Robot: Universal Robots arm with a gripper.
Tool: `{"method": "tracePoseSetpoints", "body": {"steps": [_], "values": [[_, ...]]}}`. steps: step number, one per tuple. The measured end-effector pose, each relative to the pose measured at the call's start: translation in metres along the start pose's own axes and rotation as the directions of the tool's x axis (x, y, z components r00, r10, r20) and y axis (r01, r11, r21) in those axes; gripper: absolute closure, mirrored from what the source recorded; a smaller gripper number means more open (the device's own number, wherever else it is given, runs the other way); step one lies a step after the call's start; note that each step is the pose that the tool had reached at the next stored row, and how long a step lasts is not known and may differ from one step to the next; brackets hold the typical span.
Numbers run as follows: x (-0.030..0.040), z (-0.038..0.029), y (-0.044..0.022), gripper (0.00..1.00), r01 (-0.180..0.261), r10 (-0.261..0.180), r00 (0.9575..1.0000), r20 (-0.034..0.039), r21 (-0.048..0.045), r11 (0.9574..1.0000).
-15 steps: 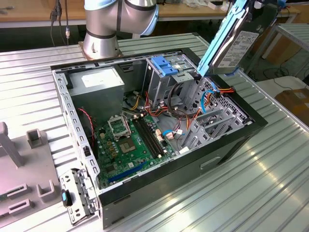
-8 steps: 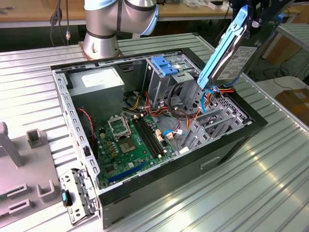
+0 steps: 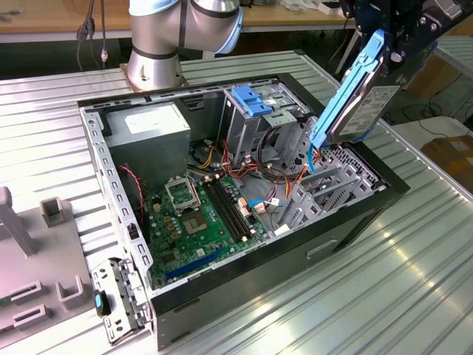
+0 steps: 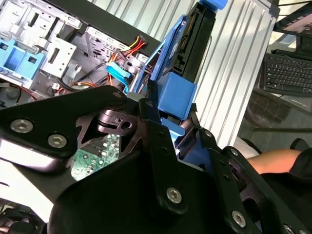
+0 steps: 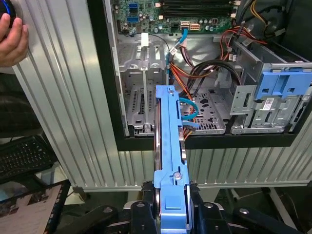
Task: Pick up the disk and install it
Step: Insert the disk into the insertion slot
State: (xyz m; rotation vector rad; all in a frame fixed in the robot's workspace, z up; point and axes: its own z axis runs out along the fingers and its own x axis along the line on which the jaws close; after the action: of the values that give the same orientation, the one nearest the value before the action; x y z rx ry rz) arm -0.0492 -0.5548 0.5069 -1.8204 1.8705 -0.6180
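Jaws clamped on the upper end of the disk (image 3: 362, 111), which we hold aloft over the open computer case (image 3: 295, 270).
Our gripper (image 3: 390, 46) pinches it by the blue rail (image 3: 344, 96). The disk hangs clear above the drive cage (image 3: 332, 177), at the exterior view's right. Its long axis runs steeply, near upright, with the lower end pointing down into the case. We judge it stiff, fairly heavy and sensitive to shock. The plastic rail may flex, so a hold close to the metal body seems safest.
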Motion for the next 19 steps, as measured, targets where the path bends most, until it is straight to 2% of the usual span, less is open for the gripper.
{"method": "tracePoseSetpoints", "body": {"steps": [6,9,12,17,19], "values": [[0.0074,0.0068,0.0050,0.63,0.000,0.000,1.0000,0.0002,0.0117,0.9999],[0.0082,0.0094,0.0068,0.63,0.000,0.000,1.0000,0.0012,0.0386,0.9993],[0.0101,0.0127,0.0095,0.63,0.000,0.000,1.0000,0.0012,0.0469,0.9989],[0.0161,0.0245,0.0182,0.63,0.000,0.000,1.0000,0.0016,0.0610,0.9981],[0.0164,0.0262,0.0193,0.63,0.000,0.000,1.0000,0.0018,0.0673,0.9977]]}}
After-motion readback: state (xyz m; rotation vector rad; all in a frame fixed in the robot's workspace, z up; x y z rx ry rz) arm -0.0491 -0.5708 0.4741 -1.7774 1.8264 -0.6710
